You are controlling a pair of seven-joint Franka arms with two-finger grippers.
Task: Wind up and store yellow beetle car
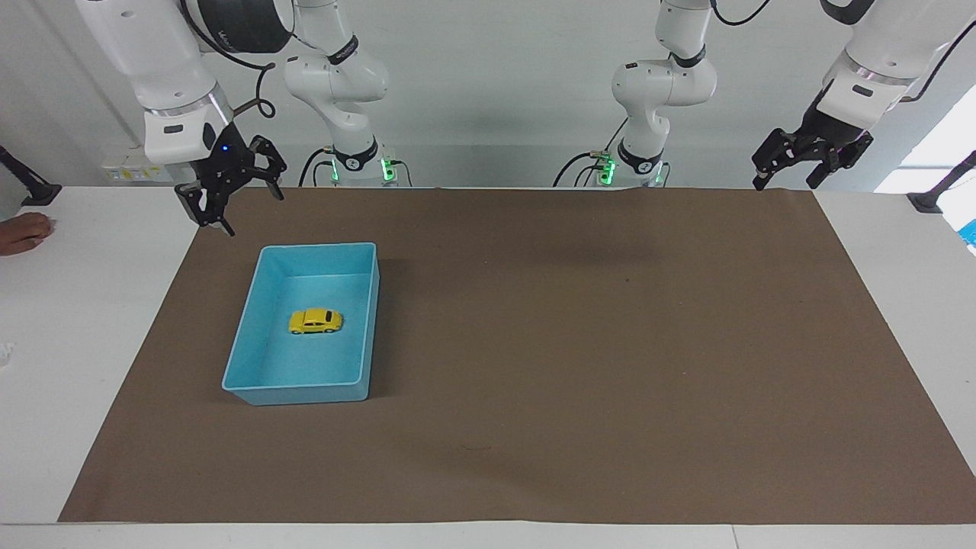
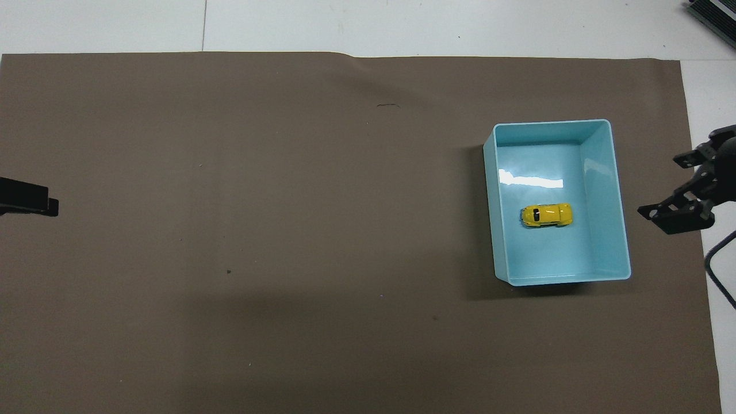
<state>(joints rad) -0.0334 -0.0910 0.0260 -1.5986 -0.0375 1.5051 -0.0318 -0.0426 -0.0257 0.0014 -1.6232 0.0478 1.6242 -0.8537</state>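
Inside light blue tray (image 1: pixel 369 320), yellow beetle car (image 1: pixel 315 321) sits, long axis across table. Your right gripper (image 1: pixel 232 191), released, empty, hangs nearer; left gripper (image 1: pixel 793 164) released, waits well apart.

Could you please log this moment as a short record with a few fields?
car: yellow beetle car on its wheels inside the light blue tray
tray: on brown paper, toward the right arm's end
right tool: right tool open, empty, raised over the paper's edge beside the tray
left tool: left tool open, empty, waiting at its own end
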